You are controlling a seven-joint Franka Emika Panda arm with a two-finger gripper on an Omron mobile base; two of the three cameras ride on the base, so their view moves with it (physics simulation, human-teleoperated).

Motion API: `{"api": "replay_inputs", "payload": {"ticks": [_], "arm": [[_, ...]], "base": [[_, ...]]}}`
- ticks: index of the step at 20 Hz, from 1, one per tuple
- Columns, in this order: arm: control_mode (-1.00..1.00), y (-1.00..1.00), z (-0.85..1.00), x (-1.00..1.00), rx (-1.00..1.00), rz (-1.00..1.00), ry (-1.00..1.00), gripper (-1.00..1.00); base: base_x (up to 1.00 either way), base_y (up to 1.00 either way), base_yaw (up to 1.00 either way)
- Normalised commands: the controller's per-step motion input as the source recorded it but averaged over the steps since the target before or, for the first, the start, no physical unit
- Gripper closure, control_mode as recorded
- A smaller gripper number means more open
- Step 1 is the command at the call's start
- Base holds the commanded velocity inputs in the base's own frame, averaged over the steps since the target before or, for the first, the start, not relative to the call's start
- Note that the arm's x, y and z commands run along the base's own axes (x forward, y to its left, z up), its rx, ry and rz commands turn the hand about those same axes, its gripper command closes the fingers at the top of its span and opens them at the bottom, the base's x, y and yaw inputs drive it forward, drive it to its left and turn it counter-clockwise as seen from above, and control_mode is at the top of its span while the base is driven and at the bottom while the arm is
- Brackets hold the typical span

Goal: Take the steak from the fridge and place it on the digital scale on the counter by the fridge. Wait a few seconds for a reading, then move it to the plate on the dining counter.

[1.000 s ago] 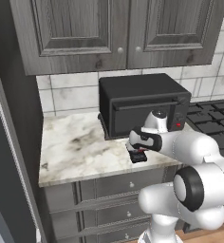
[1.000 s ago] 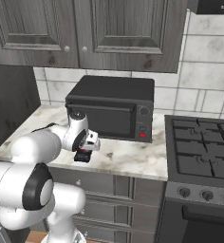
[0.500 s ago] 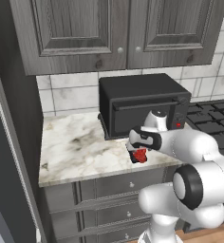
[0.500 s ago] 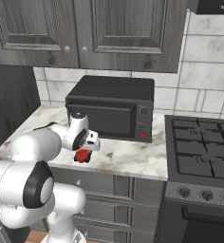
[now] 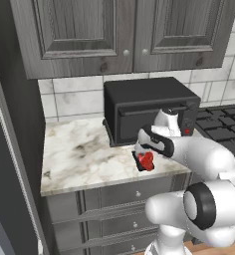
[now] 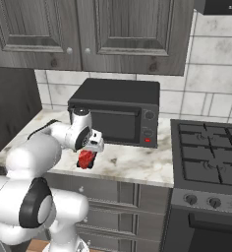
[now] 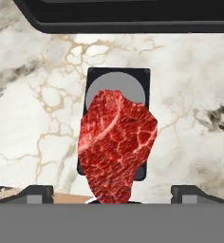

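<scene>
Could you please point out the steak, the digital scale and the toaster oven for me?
steak [image 7: 117, 144]: hand view, middle of the red meat.
digital scale [image 7: 98, 78]: hand view, its black upper left corner.
toaster oven [image 6: 119, 92]: right base view, its flat black top.

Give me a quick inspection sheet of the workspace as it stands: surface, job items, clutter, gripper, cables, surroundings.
Surface: veined marble counter over dark grey drawers, beside a stove.
Job's things: the steak lies on the digital scale, covering most of it and overhanging its near edge; the scale sits near the counter's front edge, in front of the toaster oven.
Clutter: black toaster oven at the back of the counter.
Gripper: gripper open, fingertips apart either side of the steak, not clamping it, directly above the scale.
Cables: nothing seen.
Surroundings: grey wall cabinets above, white tile backsplash, gas stove next to the counter.
</scene>
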Motion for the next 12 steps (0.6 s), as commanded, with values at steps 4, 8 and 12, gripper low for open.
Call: {"api": "replay_inputs", "payload": {"ticks": [4,8,12], "arm": [[-1.0,-0.24,0.67,-0.61,0.03,0.0,0.0,-1.0],[-1.0,-0.25,0.31,-0.8,0.0,0.0,0.0,-1.0],[-1.0,-0.11,0.12,-0.85,0.0,0.0,0.0,-1.0]], "base": [[0.0,0.0,0.0],[0.0,0.0,0.0],[0.0,0.0,0.0]]}}
